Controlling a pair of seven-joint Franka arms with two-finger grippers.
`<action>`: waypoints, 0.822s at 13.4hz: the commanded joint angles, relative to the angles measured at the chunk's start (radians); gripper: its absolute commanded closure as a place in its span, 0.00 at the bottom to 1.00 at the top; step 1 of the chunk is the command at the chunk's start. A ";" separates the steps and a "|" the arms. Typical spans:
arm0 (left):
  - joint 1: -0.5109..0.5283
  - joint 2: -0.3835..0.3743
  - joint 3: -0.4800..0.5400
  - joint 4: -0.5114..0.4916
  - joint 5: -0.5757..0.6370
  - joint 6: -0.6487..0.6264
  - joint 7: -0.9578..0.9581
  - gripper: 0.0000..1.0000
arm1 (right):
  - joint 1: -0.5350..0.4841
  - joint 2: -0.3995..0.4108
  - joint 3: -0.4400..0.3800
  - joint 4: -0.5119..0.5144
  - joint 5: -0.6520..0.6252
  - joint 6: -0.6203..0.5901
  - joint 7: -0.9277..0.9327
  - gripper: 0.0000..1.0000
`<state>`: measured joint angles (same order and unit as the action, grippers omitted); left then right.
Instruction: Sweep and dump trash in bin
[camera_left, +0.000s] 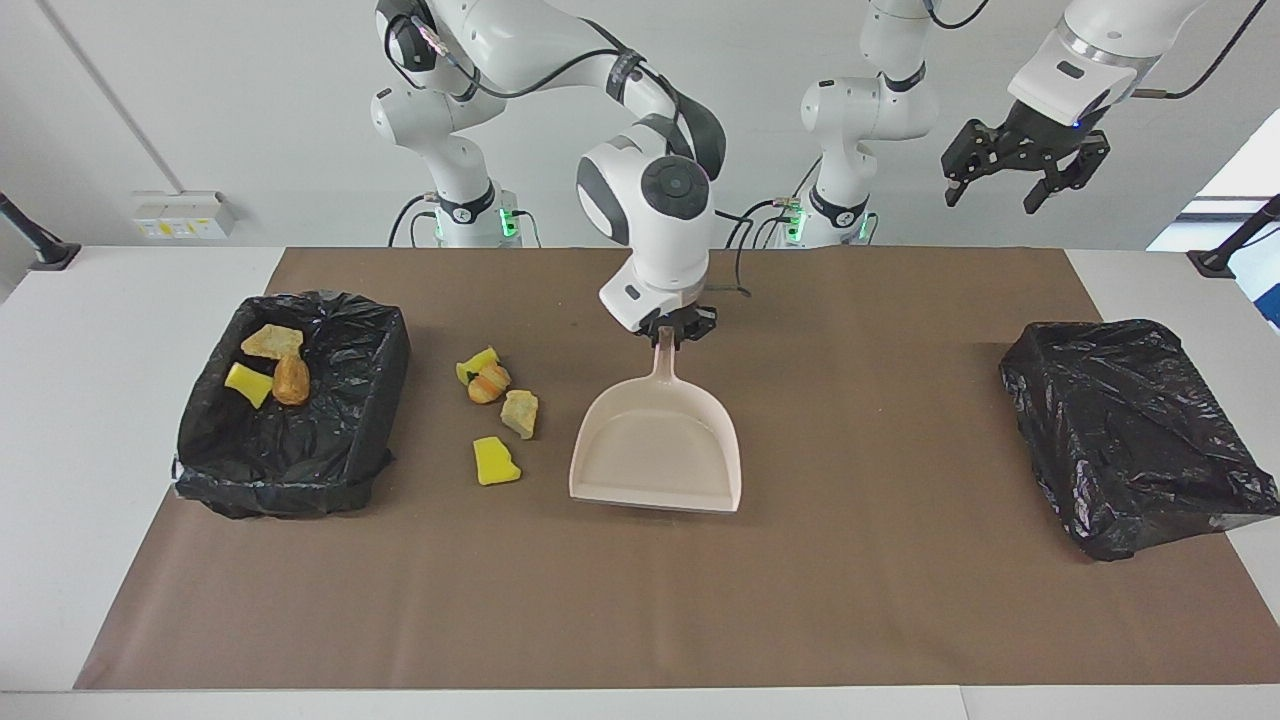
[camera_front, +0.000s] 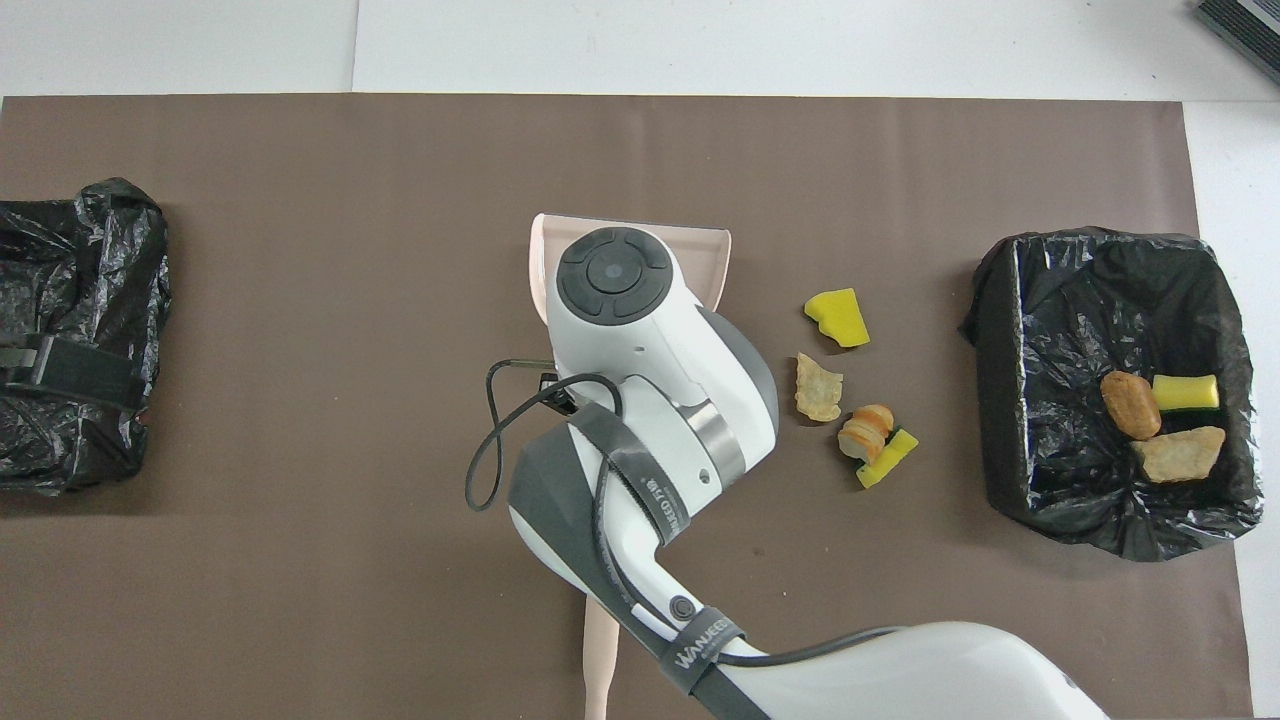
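Note:
Several trash scraps lie on the brown mat between the dustpan and the bin: a yellow sponge chunk (camera_left: 495, 461) (camera_front: 838, 318), a beige lump (camera_left: 520, 413) (camera_front: 818, 388), an orange-brown bread piece (camera_left: 489, 383) (camera_front: 865, 432) and a second yellow chunk (camera_left: 477, 363) (camera_front: 888, 458). The pale pink dustpan (camera_left: 655, 455) (camera_front: 718, 265) is held up empty above mid-table. My right gripper (camera_left: 672, 335) is shut on the tip of its handle. My left gripper (camera_left: 1000, 190) is open and empty, held high over the left arm's end of the table.
The black-lined bin (camera_left: 200, 440) (camera_front: 1000, 400) at the right arm's end holds three scraps: a beige lump (camera_left: 271, 341), a yellow chunk (camera_left: 247, 384) and a brown piece (camera_left: 291, 380). A second black-bagged box (camera_left: 1130, 430) (camera_front: 80, 330) stands at the left arm's end.

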<state>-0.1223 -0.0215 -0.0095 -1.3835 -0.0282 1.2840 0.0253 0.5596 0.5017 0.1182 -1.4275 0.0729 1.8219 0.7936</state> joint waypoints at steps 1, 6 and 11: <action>-0.014 -0.008 0.011 -0.002 0.016 -0.012 -0.001 0.00 | 0.013 0.069 -0.002 0.050 0.019 0.045 0.032 1.00; -0.014 -0.008 0.011 -0.002 0.017 -0.012 -0.001 0.00 | 0.017 0.112 -0.002 0.045 0.001 0.082 -0.020 1.00; -0.014 -0.008 0.011 -0.002 0.016 -0.012 -0.001 0.00 | 0.005 0.113 -0.002 0.042 0.002 0.079 -0.082 1.00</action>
<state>-0.1223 -0.0215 -0.0095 -1.3835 -0.0281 1.2840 0.0253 0.5794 0.6016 0.1112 -1.4088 0.0719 1.9039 0.7417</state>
